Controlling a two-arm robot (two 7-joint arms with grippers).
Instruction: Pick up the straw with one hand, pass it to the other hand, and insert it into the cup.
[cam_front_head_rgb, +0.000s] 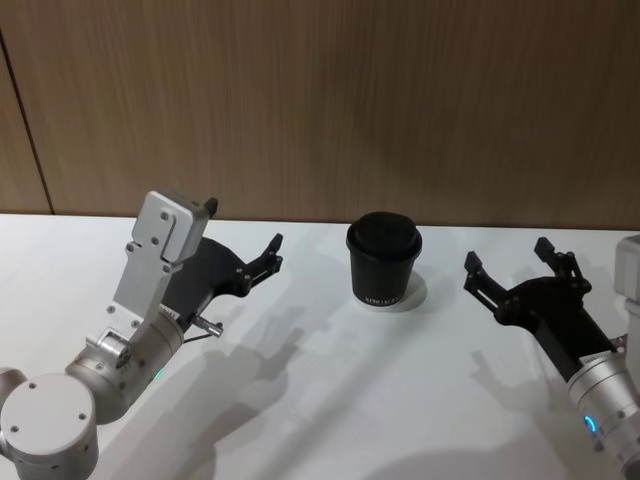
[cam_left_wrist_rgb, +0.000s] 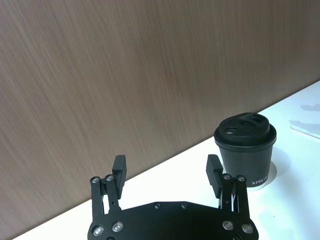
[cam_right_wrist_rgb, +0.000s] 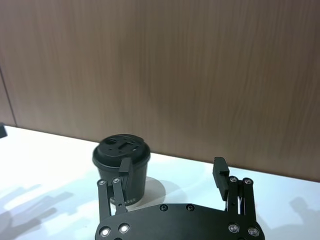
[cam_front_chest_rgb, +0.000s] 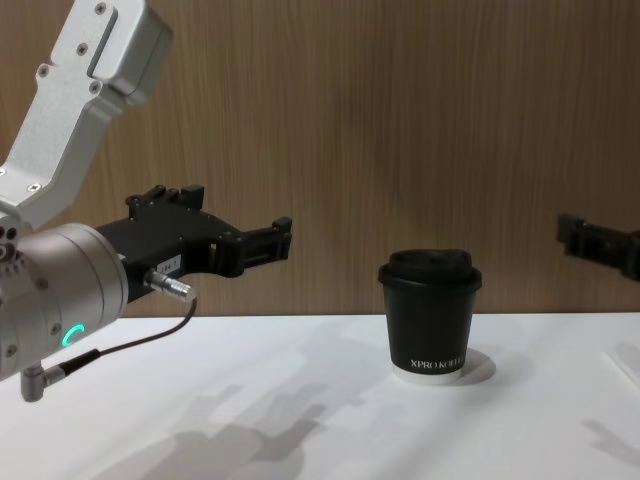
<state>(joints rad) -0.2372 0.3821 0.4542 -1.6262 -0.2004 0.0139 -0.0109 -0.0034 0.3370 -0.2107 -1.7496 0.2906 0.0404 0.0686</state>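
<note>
One wide white surface (cam_front_head_rgb: 320, 400) with the left hand (cam_left_wrist_rgb: 167, 167) and right hand (cam_front_head_rgb: 508, 255) hovering over it, both spread open and holding nothing, and the little black lidded cup (cam_front_head_rgb: 384, 262) upright between them. Only hint of the straw (cam_left_wrist_rgb: 306, 128) is a pale sliver lying flat on the surface past the cup, and honestly I can't tell if that's it. My guess: it's featherlight, slick and easy to crush, so pinch gently near one end, leaving length for the handover.

The white bench (cam_front_head_rgb: 300, 400) meets a brown wood-grain wall (cam_front_head_rgb: 320, 100) at its back edge. One cup (cam_front_head_rgb: 384, 260), black and lidded, stands upright on it near that edge, midway across.
</note>
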